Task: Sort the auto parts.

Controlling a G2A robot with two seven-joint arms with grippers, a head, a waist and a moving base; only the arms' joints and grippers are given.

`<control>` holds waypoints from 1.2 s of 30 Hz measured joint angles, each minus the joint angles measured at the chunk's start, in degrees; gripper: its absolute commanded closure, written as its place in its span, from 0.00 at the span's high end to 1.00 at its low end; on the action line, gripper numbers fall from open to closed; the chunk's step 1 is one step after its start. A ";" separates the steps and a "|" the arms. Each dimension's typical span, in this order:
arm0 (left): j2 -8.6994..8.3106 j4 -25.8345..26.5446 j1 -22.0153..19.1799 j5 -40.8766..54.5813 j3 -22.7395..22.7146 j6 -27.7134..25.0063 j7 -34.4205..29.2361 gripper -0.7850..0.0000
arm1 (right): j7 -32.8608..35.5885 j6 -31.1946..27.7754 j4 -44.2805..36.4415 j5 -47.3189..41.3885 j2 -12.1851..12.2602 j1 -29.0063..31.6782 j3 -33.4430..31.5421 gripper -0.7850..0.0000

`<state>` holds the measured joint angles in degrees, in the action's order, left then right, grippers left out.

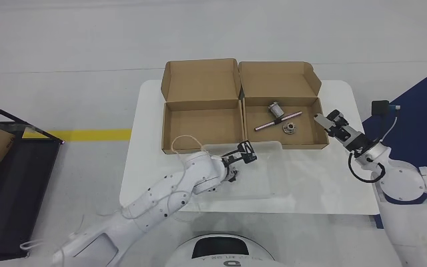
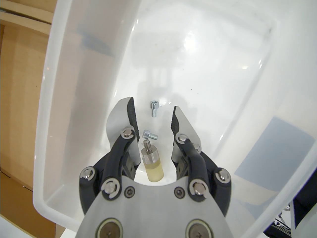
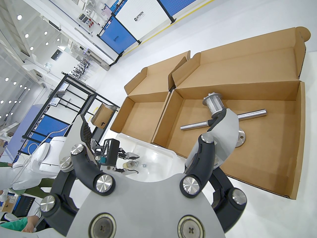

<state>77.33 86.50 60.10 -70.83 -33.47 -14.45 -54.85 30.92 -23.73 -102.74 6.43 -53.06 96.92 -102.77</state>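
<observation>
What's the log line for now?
left gripper: open over cream-tipped metal stud in translucent plastic bin | right gripper: open beside right-hand brown cardboard box

Bin: glossy translucent white plastic. Bolts: shiny metal. Pads of my left gripper: black, ribbed, matt. Boxes: matt brown cardboard. Rod: polished steel.

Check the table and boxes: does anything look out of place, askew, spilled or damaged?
Nothing stands out. The rod, spool and flange lie inside the right cardboard box; two bolts and a threaded stud lie in the clear tub beneath the open left tool.
</observation>
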 measured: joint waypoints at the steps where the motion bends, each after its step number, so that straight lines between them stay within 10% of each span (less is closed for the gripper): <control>1: 0.22 -0.59 -0.28 0.21 0.33 -0.08 -0.05 0.34 | 0.00 0.00 0.00 0.00 0.00 0.00 0.00 1.00; 20: 3.66 -7.60 -3.06 -1.18 3.95 3.08 -0.48 0.19 | 0.00 0.00 0.00 0.00 0.00 0.00 0.00 1.00; 24: 4.09 -8.57 -3.15 -1.52 4.10 3.63 -0.84 0.00 | 0.00 0.00 0.00 0.00 0.00 0.00 0.00 1.00; 36: 4.16 -4.82 -1.22 -3.91 2.87 4.80 1.29 0.00 | 0.00 0.00 0.00 0.00 0.00 0.00 0.00 1.00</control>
<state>81.49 81.68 58.88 -74.74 -30.60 -9.65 -53.57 30.92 -23.73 -102.73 6.43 -53.06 96.92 -102.77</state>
